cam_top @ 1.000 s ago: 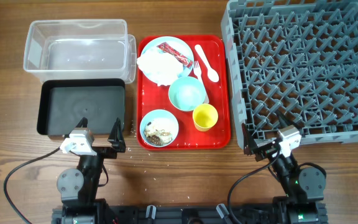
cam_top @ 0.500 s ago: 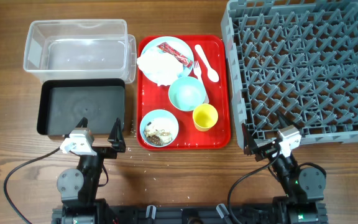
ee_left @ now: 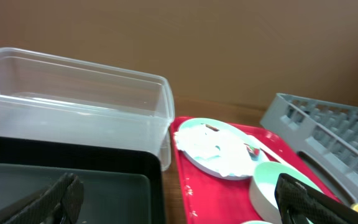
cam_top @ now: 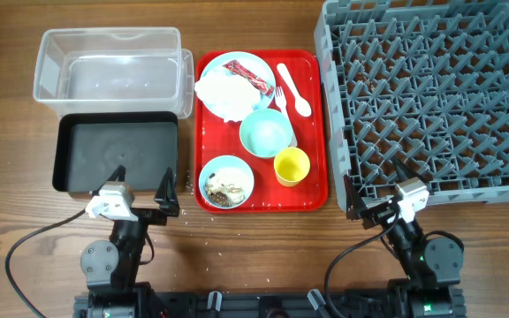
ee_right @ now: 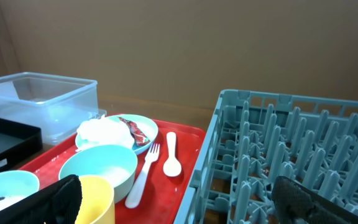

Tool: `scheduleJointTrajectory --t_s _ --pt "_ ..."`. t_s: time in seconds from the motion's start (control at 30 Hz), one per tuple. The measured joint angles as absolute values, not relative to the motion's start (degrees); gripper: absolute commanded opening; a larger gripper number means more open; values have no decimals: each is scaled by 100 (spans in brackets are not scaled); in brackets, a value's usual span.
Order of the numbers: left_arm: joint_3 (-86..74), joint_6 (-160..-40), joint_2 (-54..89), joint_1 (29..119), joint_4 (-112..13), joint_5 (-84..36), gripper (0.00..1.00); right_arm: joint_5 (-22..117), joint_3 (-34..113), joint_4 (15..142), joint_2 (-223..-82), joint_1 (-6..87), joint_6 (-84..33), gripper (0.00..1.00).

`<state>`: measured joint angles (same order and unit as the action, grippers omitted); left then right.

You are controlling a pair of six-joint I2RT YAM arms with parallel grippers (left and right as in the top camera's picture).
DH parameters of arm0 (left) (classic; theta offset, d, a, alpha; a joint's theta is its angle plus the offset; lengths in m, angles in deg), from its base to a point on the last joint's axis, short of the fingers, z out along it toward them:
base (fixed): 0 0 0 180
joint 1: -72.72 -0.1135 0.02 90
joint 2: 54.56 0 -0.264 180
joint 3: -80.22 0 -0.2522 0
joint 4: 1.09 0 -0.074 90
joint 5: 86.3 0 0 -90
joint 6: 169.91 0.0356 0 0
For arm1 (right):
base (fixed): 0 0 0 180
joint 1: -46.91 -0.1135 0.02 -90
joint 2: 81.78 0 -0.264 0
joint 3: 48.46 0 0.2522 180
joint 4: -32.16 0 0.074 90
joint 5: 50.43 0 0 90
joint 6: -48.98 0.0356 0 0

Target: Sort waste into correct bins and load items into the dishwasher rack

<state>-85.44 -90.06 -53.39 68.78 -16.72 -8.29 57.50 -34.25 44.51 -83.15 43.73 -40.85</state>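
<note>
The grey dishwasher rack (cam_top: pixel 431 88) fills the wooden surface (cam_top: pixel 25 230) at 3 o'clock. The clear tub (cam_top: pixel 104 79) sits at 10, the black tray (cam_top: pixel 113 150) at 8, and the red serving tray (cam_top: pixel 263 196) lies between them and the rack. On the red tray, the plate (cam_top: pixel 253 60) at 12 bears the napkin (cam_top: pixel 222 93) and the red wrapper (cam_top: pixel 247 76). The empty bowl (cam_top: pixel 266 132) sits mid-tray, and the second bowl (cam_top: pixel 206 177) at 7 holds food scraps (cam_top: pixel 228 186). The yellow cup (cam_top: pixel 292 166) stands at 5, the fork (cam_top: pixel 283 102) and spoon (cam_top: pixel 295 93) at 1. The left gripper (cam_top: pixel 142 187) is at 8 and the right gripper (cam_top: pixel 376 187) at 4, jaws apart and holding nothing.
</note>
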Motion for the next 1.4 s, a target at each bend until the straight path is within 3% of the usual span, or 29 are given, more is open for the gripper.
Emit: scheduleJointTrajectory --t_s 0.37,0.57,0.67,0.87,1.03,1.13,1.33,1.4 --pt "-8467 -9032 -5317 6878 -1344 -1446 100 5750 -3334 4418 -8527 4373 -4020 100" --pt "-7366 -9054 -4276 6878 -1342 -1579 100 5750 -2282 4644 -8892 4373 -4024 100" --pt "-6236 -9058 -2961 6878 -1379 -1830 100 5757 -1397 5188 -9655 4373 -4140 100" --pt "-3573 -9058 -408 7120 -2673 -2117 100 5805 599 6519 -11478 4371 -4304 100" --pt "-572 -8999 2311 8069 -4397 -1750 100 5822 2155 7795 -13112 4373 -4352 100" --pt "1366 -8931 4191 8615 -5455 -1061 100 5921 2279 7986 -13508 4373 -4354 100" --pt "1884 -8872 6473 9105 -5383 -812 98 6535 2286 8281 -14142 4373 -4140 100" --pt "1884 -8875 6847 9138 -5401 -812 86 6594 2286 8342 -14315 4373 -4011 100"
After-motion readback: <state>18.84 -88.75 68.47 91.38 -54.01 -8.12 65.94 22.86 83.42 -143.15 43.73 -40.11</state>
